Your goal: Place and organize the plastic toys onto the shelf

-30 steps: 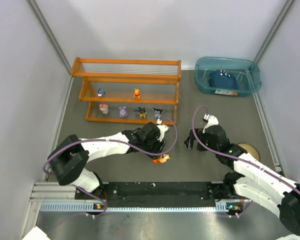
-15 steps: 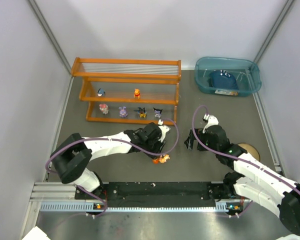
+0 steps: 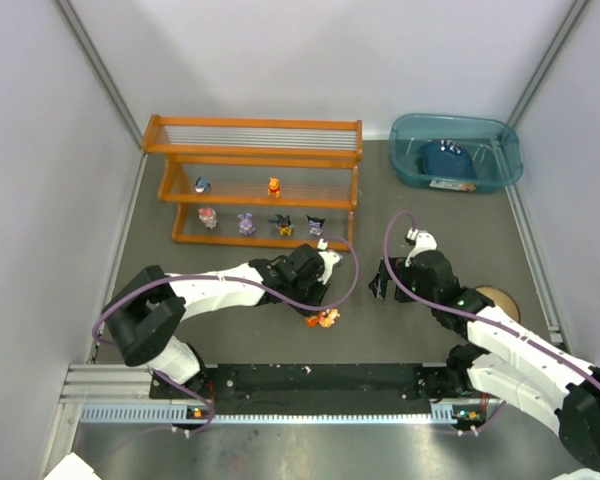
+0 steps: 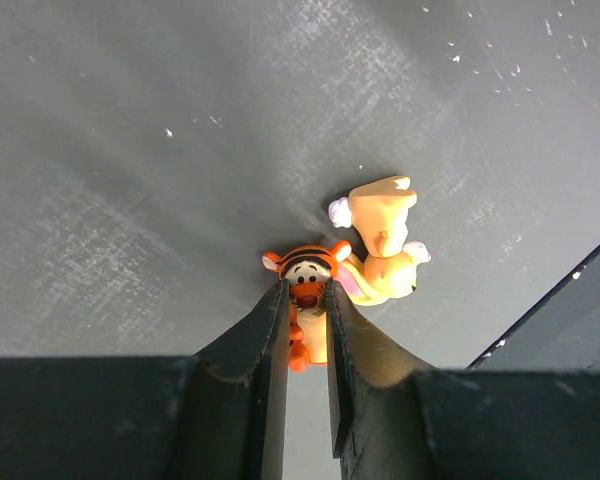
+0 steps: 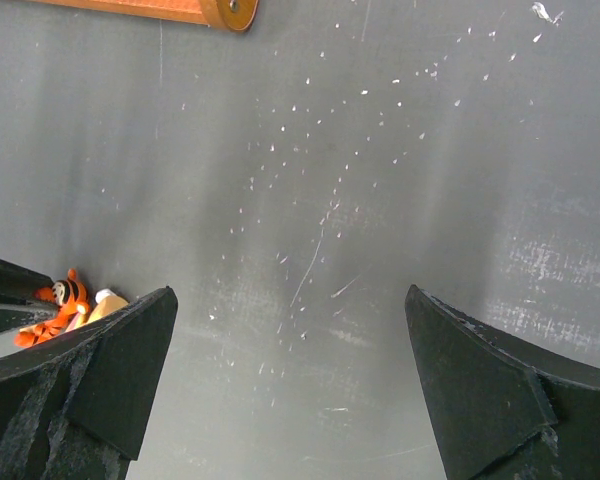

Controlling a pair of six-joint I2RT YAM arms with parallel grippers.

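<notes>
Where the counter reaches its far-left corner, shelf: orange frame, three stepped tiers of thin silvery rods, standing upright.
Top tier: bare rods only.
Middle tier: blue figurine to the left, orange-yellow figurine right of centre, well apart.
Bottom tier: four in a row, pink figurine, purple figurine, black-and-yellow figurine, black-and-purple figurine; all upright.
Left arm: reaches right across the near counter, in front of the shelf.
Left gripper: fingers clenched on the tiger figurine, one pad on each side of its body, striped head poking out past the tips.
Tiger figurine position: low over the counter, near the shelf's right front corner; cannot tell if it is lifted clear.
Peach figurine: lying on its side on the counter, touching the tiger's right side, not gripped.
Right gripper: fingers spread wide, released, nothing between them, over bare counter just right of the two toys.
Right arm: comes in from the near right corner.
Tan disc: flat on the counter, partly under the right arm.
Teal bin: far right corner, dark blue item inside.
</notes>
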